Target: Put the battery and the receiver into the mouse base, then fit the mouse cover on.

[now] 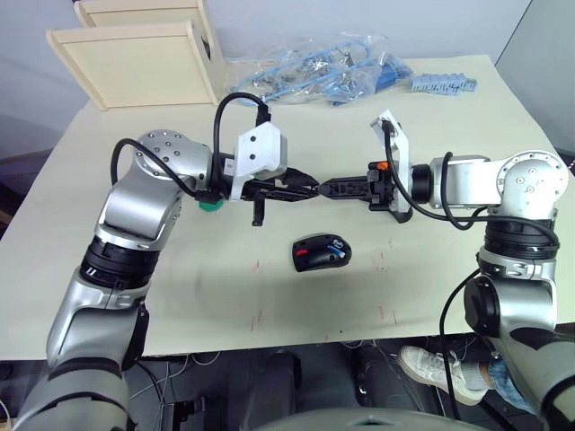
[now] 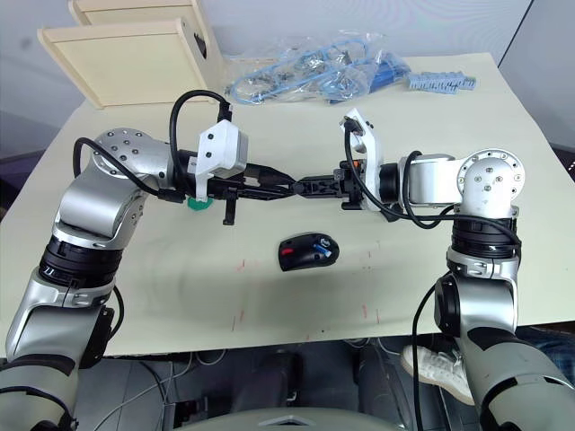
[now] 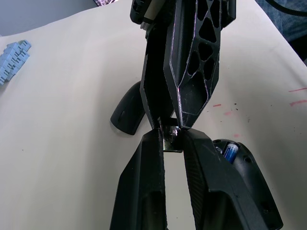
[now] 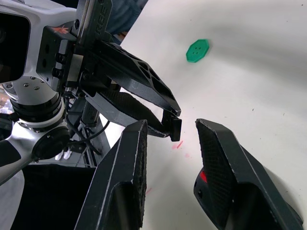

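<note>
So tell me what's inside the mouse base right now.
The mouse base lies open on the table, with the blue-and-white battery in its compartment beside a red patch. Neither gripper covers the recess, so the inside can be seen.

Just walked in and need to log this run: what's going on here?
The two grippers meet tip to tip above the table, apparently passing the receiver between them. The left gripper pinches the small metal piece, while the right gripper is open around it. Below them, the mouse base lies on the table with the battery already seated. The mouse cover lies apart on the table, not yet fitted.
</note>
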You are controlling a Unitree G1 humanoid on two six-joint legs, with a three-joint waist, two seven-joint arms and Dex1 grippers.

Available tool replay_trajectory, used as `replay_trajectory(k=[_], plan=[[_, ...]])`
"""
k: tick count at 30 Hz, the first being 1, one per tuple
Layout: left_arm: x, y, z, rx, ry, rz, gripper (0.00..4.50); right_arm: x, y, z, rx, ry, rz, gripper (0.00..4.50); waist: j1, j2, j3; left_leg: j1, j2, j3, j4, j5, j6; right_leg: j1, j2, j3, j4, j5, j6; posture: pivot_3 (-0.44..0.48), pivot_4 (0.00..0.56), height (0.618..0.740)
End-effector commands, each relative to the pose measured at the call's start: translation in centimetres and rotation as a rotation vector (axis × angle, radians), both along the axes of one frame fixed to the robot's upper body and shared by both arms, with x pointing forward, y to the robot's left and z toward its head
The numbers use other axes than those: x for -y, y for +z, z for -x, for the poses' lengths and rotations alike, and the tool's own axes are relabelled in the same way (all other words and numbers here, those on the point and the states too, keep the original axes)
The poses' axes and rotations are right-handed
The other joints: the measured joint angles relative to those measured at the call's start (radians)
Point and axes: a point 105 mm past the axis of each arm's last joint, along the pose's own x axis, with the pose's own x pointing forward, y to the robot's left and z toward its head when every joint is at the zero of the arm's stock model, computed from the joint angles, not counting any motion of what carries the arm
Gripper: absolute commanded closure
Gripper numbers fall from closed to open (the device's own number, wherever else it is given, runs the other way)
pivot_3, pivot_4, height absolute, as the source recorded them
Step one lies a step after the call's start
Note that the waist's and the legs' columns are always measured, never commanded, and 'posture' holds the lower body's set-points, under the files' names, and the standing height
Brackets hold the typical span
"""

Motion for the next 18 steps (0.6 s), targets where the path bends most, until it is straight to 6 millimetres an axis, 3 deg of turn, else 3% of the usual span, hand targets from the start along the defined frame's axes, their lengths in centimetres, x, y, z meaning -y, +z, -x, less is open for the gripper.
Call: replay_trajectory(k=[1, 2, 14, 18], plan=[[0.13, 1.31, 0.17, 0.063, -0.014, 0.005, 4.13, -0.02, 0.63, 0.41, 0.034, 0.012, -0.012, 4.13, 0.000, 0.000, 0.000, 0.000, 0.000, 0.000, 0.000, 0.000, 0.000, 0.000, 0.000, 0.000, 0.000, 0.000, 0.000, 0.000, 0.150, 0.740], [0.15, 1.32, 0.18, 0.063, -0.015, 0.006, 4.13, -0.04, 0.61, 0.41, 0.033, 0.011, -0.012, 4.32, 0.000, 0.000, 0.000, 0.000, 0.000, 0.000, 0.000, 0.000, 0.000, 0.000, 0.000, 0.000, 0.000, 0.000, 0.000, 0.000, 0.150, 0.740], [0.05, 1.04, 0.39, 0.020, -0.011, 0.018, 4.13, -0.10, 0.64, 0.55, 0.033, 0.020, -0.015, 4.32, 0.000, 0.000, 0.000, 0.000, 0.000, 0.000, 0.000, 0.000, 0.000, 0.000, 0.000, 0.000, 0.000, 0.000, 0.000, 0.000, 0.150, 0.740], [-0.53, 0.86, 0.34, -0.039, 0.028, 0.055, 2.49, 0.30, 0.66, 0.48, 0.036, 0.012, -0.010, 4.50, 0.000, 0.000, 0.000, 0.000, 0.000, 0.000, 0.000, 0.000, 0.000, 0.000, 0.000, 0.000, 0.000, 0.000, 0.000, 0.000, 0.150, 0.740]])
